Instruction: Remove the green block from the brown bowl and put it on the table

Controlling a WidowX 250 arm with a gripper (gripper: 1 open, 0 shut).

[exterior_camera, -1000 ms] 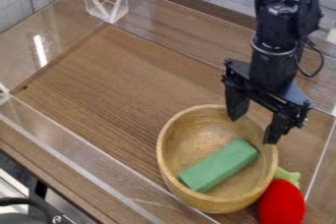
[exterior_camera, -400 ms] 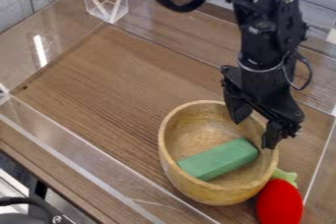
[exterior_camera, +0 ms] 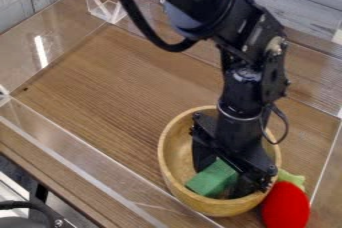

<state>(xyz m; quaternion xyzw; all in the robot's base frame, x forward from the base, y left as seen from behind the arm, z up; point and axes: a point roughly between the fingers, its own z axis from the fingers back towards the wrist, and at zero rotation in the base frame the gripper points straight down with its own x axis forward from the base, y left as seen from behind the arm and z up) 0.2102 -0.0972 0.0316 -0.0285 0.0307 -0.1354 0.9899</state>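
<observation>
The brown bowl (exterior_camera: 170, 154) stands on the table (exterior_camera: 120, 82) near the front right. Inside it lies the green block (exterior_camera: 210, 183), of which only the near end shows. My gripper (exterior_camera: 230, 170) points straight down and has come into the bowl. It is open, with one black finger on each side of the block. The arm covers the rest of the block and the bowl's far side, and I cannot tell whether the fingers touch the block.
A red strawberry toy with green leaves (exterior_camera: 285, 206) lies just right of the bowl at the front edge. Low clear acrylic walls (exterior_camera: 54, 137) border the table. A small clear stand (exterior_camera: 107, 6) sits at the back left.
The arm has swung toward the camera and dropped. The gripper went from above the bowl's far rim down into the bowl, over the green block, with its jaws wide throughout.
</observation>
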